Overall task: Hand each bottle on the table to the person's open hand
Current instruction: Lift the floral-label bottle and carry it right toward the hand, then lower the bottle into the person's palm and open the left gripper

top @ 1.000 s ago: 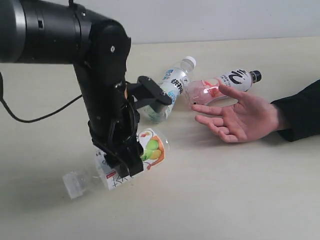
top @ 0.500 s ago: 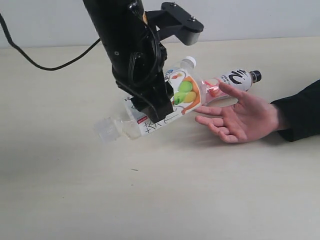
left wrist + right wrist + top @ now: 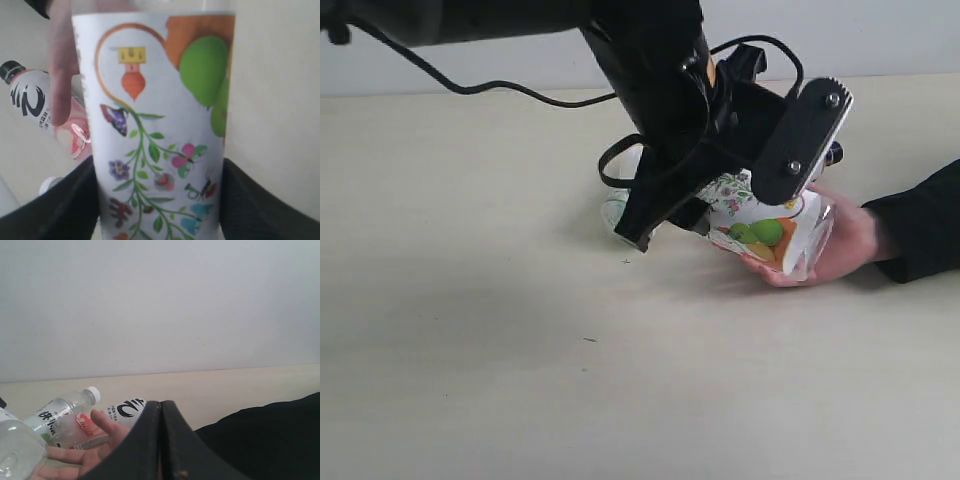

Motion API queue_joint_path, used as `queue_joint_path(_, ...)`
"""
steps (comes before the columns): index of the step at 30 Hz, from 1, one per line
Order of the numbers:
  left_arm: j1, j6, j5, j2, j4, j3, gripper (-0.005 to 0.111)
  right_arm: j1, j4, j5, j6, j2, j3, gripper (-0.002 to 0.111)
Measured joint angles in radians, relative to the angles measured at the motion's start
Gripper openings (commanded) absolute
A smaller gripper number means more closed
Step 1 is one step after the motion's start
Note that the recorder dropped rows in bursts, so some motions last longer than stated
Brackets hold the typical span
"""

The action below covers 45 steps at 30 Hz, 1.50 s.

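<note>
My left gripper (image 3: 718, 208) (image 3: 160, 200) is shut on the floral-and-fruit bottle (image 3: 768, 228) (image 3: 160, 125); its black fingers (image 3: 60, 210) press both sides of the label. The bottle's clear base lies over the palm of the person's open hand (image 3: 850, 245), whose fingers are under it. The pink bottle with a black cap (image 3: 35, 107) (image 3: 107, 420) lies on the table (image 3: 520, 330) just behind the hand. A white-capped bottle (image 3: 65, 407) lies beside it, mostly hidden by my arm in the exterior view. My right gripper (image 3: 161, 404) is shut and empty, near the sleeve.
The person's black sleeve (image 3: 920, 225) (image 3: 270, 435) rests on the table at the right edge. A black cable (image 3: 510, 92) trails from my left arm over the back of the table. A pale wall (image 3: 160, 305) stands behind the table.
My left arm has lifted the floral bottle off the table and swung it right, from left of the hand to over the palm. The hand stayed in place. The right gripper is unchanged.
</note>
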Motion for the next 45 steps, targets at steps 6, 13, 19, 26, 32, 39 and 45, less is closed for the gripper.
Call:
queue_joint_path(6,-0.078,0.039,-0.071,0.096,0.229,-0.051,0.000,0.000,0.000,0.000,0.000,0.000,0.000,0.000)
queue_joint_path(13,-0.126,0.099,-0.097,0.177,0.234,-0.137,0.000,0.000,0.000,0.000,0.000,0.000,0.000,0.000)
queue_joint_path(19,-0.131,0.110,-0.105,0.236,0.234,-0.191,0.000,0.000,0.000,0.000,0.000,0.000,0.000,0.000)
queue_joint_path(26,-0.131,0.140,-0.121,0.252,0.234,-0.204,0.000,0.000,0.000,0.000,0.000,0.000,0.000,0.000)
queue_joint_path(32,-0.131,0.144,-0.123,0.279,0.234,-0.204,0.000,0.000,0.000,0.000,0.000,0.000,0.000,0.000)
queue_joint_path(39,-0.136,0.144,-0.133,0.290,0.234,-0.204,0.000,0.000,0.000,0.000,0.000,0.000,0.000,0.000)
queue_joint_path(45,-0.138,0.137,-0.146,0.290,0.234,-0.204,0.019,0.000,0.000,0.000,0.000,0.000,0.000,0.000)
